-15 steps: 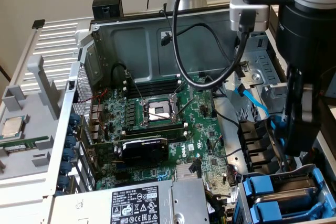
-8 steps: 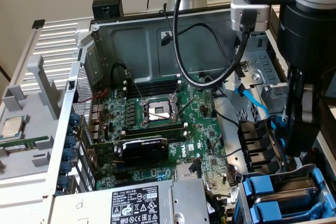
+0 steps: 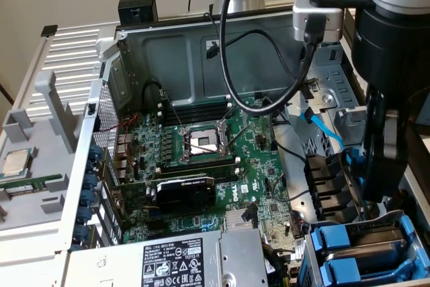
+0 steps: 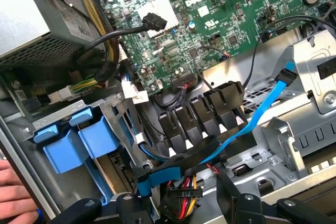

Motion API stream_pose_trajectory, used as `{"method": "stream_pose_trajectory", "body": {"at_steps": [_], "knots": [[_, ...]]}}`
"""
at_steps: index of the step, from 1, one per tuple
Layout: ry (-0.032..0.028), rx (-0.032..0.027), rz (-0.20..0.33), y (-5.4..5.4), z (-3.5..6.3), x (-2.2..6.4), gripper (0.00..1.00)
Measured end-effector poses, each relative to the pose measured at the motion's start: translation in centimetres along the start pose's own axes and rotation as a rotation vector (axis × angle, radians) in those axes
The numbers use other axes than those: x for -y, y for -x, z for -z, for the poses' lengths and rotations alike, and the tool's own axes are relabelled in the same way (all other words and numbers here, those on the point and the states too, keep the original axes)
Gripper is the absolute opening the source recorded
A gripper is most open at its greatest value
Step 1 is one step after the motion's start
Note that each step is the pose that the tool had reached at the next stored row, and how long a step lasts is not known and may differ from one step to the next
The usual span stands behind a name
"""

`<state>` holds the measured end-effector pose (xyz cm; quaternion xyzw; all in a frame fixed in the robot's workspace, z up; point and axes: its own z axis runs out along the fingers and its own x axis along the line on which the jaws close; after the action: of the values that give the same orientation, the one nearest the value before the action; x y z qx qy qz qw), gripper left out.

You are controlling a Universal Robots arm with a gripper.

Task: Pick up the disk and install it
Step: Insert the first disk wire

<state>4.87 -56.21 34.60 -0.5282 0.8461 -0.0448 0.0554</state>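
The pincer (image 3: 377, 196) hangs released, jaws wide with nothing between them, above the black connectors (image 4: 202, 114) and a blue cable (image 4: 262, 114) inside the open computer case (image 3: 175, 52). The disk (image 3: 336, 238) sits slotted in the drive cage at the case's corner beside the power supply (image 3: 181, 260), next to a second blue frame (image 3: 336, 272). A person's hand (image 4: 11, 184) is by the case's outer edge near the cage

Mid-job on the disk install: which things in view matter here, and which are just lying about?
Job:
- gripper, fingers open, near the drive bay
- two blue drive carriers in that bay

Lying about:
- processor chip and green memory stick on the grey fixture
- graphics card
- power supply
- a hand
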Motion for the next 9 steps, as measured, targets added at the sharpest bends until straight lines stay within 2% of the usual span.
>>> {"method": "stream_pose_trajectory", "body": {"at_steps": [3, 4, 5, 7, 8, 9], "knots": [[0.0001, 0.0001, 0.000, 0.00, 0.00, -0.02, 0.60], [0.0001, 0.0001, 0.000, 0.00, 0.00, -0.02, 0.53], [0.0001, 0.0000, 0.000, 0.00, 0.00, -0.02, 0.53], [0.0000, 0.0001, 0.000, 0.00, 0.00, -0.02, 0.41], [0.0001, 0.0000, 0.000, 0.00, 0.00, -0.02, 0.41], [0.0000, 0.0001, 0.000, 0.00, 0.00, -0.02, 0.35]]}}
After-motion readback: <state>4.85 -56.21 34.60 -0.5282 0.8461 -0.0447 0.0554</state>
